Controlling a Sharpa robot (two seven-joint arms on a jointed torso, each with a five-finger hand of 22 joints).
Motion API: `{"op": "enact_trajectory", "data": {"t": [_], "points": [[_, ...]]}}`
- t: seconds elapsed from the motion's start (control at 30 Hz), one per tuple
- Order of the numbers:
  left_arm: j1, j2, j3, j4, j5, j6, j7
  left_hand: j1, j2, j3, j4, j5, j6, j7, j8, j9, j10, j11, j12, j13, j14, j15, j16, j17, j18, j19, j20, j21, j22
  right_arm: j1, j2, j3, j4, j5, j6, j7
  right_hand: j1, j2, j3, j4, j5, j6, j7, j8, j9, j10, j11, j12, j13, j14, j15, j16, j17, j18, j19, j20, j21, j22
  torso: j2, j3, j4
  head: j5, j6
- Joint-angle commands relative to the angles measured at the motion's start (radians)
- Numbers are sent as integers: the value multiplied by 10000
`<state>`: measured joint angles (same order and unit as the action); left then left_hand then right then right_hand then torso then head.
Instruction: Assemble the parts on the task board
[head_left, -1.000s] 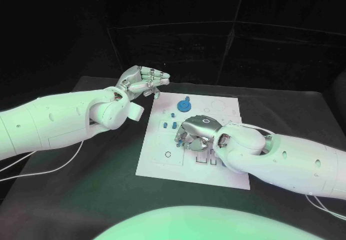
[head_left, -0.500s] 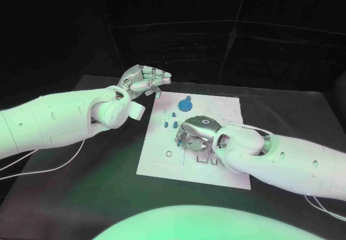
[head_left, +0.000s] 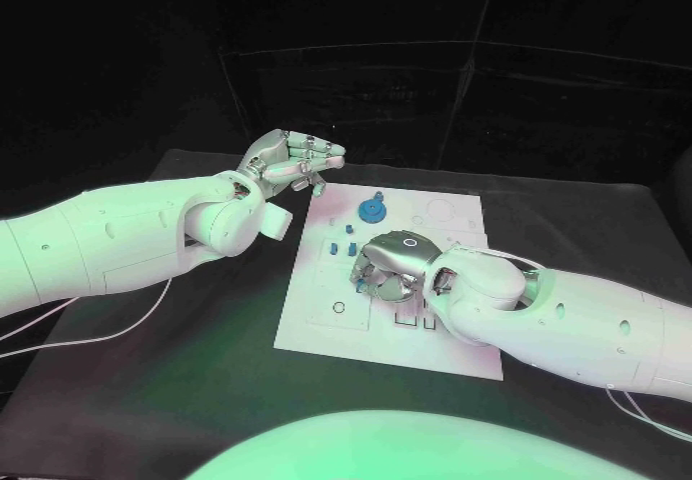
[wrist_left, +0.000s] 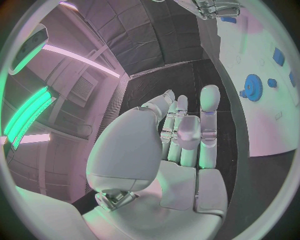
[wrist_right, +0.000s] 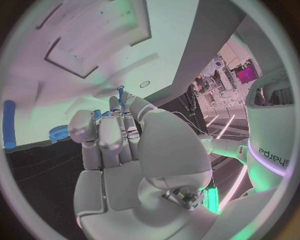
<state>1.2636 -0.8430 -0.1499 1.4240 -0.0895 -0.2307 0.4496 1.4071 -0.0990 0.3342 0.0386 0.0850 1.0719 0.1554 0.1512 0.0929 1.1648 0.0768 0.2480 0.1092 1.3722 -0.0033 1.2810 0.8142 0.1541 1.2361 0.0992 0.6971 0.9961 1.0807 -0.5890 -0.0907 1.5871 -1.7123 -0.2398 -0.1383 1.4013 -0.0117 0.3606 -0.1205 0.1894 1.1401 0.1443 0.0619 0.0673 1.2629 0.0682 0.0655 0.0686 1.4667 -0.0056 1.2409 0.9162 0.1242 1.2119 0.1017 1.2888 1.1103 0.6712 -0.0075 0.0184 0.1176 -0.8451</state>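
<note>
The white task board lies in the middle of the black table. A blue gear sits near its far edge, with small blue parts just in front of it. My right hand is bent down over the board's middle. Its fingertips close round a small blue part. The blue gear and a blue peg lie beyond it. My left hand hovers off the board's far left corner, fingers together, thumb folded in, holding nothing. From there I see the board and the gear.
The board has empty recesses and slots at its near half and round outlines at its far right. Bare black table lies all round it. White cables trail under my left arm.
</note>
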Motion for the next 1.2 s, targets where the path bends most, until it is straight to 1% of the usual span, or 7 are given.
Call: {"op": "enact_trajectory", "data": {"t": [0.03, 0.2, 0.47, 0.93, 1.07, 1.13, 1.2], "points": [[16, 13, 7, 11, 33, 144, 17, 46, 41, 73, -12, 9, -77, -24, 66, -16, -51, 12, 58, 19, -82, 9, -67, -7, 158, -43, 10, -49, -17, 8, 42, 3, -21, -93, 146, 52, -33, -82, 74, -4, 47, -54, 47, 30, 9, -36, 61, -14, 9, 106, -20, 55, -5, -153, 44, 0, 31, 7, -3, 1, 6, 4, 14], [16, 12, 7, 11, 33, 156, 8, 47, 41, 74, -13, 9, -78, -24, 66, -16, -52, 11, 59, 19, -82, 9, -67, -8, 158, -43, 10, -49, -17, 5, 71, 3, -57, -94, 328, -14, -35, -84, 85, -4, 50, -56, 49, 30, 9, -38, 63, -13, 9, 103, -19, 50, -19, -153, 43, 1, 31, 6, -2, 2, -4, 10, 24], [16, 12, 7, 11, 33, 174, -9, 47, 41, 74, -13, 9, -78, -24, 66, -16, -52, 11, 59, 19, -82, 9, -67, -8, 158, -43, 10, -49, -17, 3, 109, 4, -79, -114, 663, -93, -54, -98, 99, 2, 41, -61, 55, 31, 9, -44, 68, -12, 9, 95, -15, 36, -52, -148, 25, 4, 20, -15, -4, 0, -3, 16, -16], [16, 26, 7, -10, 33, 198, -23, 47, 41, 74, -13, 9, -78, -24, 66, -16, -52, 11, 59, 19, -82, 9, -67, -8, 158, -43, 10, -49, -17, 2, 157, 4, -86, -200, 655, -129, -108, -148, 142, 18, 4, -93, 66, 27, 7, -79, 80, -18, 6, 79, -3, 23, -97, -139, -9, 13, -1, -53, -6, -1, -7, 26, -50], [16, 32, 7, -14, 33, 206, -31, 47, 41, 74, -13, 9, -78, -24, 66, -16, -52, 11, 59, 19, -82, 9, -67, -8, 158, -43, 10, -49, -17, 3, 178, 4, -108, -201, 658, -112, -322, -313, 267, 115, -23, -507, 218, -22, -42, -567, 212, -63, -63, 40, 119, -2, -194, -126, -112, 88, -68, -157, -2, -3, -3, 28, -45], [16, 35, 7, -18, 33, 207, -38, 47, 41, 74, -13, 9, -78, -24, 66, -16, -52, 11, 59, 19, -82, 9, -67, -8, 158, -43, 10, -49, -17, 3, 192, 4, -129, -197, 693, -116, -564, -541, 259, 236, -13, -1000, 376, -28, -56, -1154, 381, -62, -79, -22, 263, -86, -381, -77, -336, 198, -248, -420, -2, -3, -3, 28, -45], [16, 36, 7, -22, 33, 207, -45, 47, 41, 74, -13, 9, -78, -24, 66, -16, -52, 11, 59, 19, -82, 9, -67, -8, 158, -43, 10, -49, -17, 3, 205, 4, -149, -195, 682, -137, -701, -708, 210, 320, -71, -1376, 428, -25, -53, -1591, 485, -42, -78, -69, 343, -137, -502, -29, -521, 289, -407, -641, -7, -2, -3, 23, -38]]}}
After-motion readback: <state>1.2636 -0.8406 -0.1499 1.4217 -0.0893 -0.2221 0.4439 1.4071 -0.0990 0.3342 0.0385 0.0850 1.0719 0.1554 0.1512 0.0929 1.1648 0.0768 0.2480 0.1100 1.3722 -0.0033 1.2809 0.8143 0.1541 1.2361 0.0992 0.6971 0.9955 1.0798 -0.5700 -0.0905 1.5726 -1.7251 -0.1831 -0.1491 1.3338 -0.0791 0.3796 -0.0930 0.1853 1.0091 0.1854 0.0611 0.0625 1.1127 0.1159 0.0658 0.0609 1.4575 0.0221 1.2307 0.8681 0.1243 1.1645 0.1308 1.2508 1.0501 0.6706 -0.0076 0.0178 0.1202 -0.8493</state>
